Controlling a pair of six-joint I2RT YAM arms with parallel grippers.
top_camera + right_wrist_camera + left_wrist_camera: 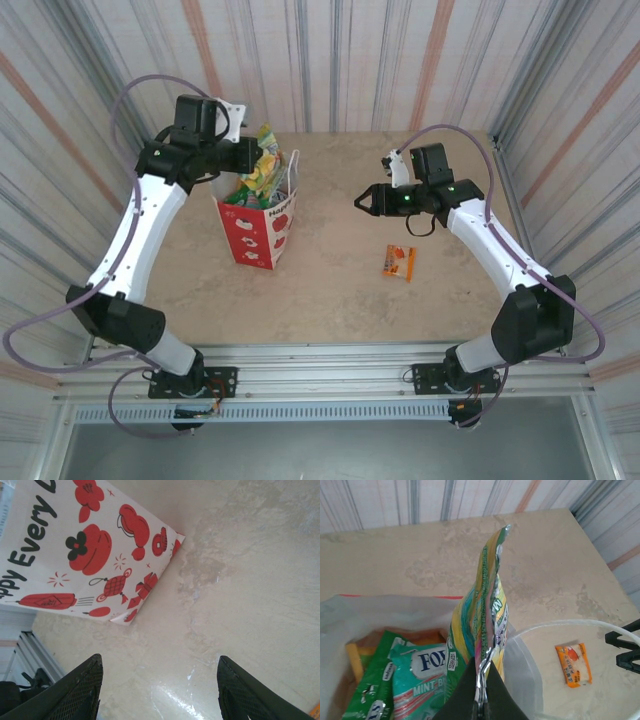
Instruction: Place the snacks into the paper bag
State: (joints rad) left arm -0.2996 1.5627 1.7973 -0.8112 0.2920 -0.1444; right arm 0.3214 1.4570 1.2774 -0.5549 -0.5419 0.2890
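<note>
A beige, stone-patterned table (340, 290) fills the middle of the overhead view, walled in by striped panels. Two white and black robot arms reach in from the near edge, the left arm (130, 230) bending over the far left of the table and the right arm (500, 250) over the right side. A small upright paper bag (255, 235), red in front with white prints and white at the top, stands on the left part of the table. The left gripper (480, 700) is above the bag's open mouth, its fingers pressed together on the top edge of a green-yellow glossy packet (487, 605), which stands on end and sticks out of the bag. Inside the bag lie a teal mint packet (422, 677) and a green packet (375, 685). The right gripper (362, 201) hovers to the right of the bag, well apart from it, its two black fingers (82, 690) spread wide with nothing between them. A small orange sachet (400, 262) lies flat on the table near the right gripper.
</note>
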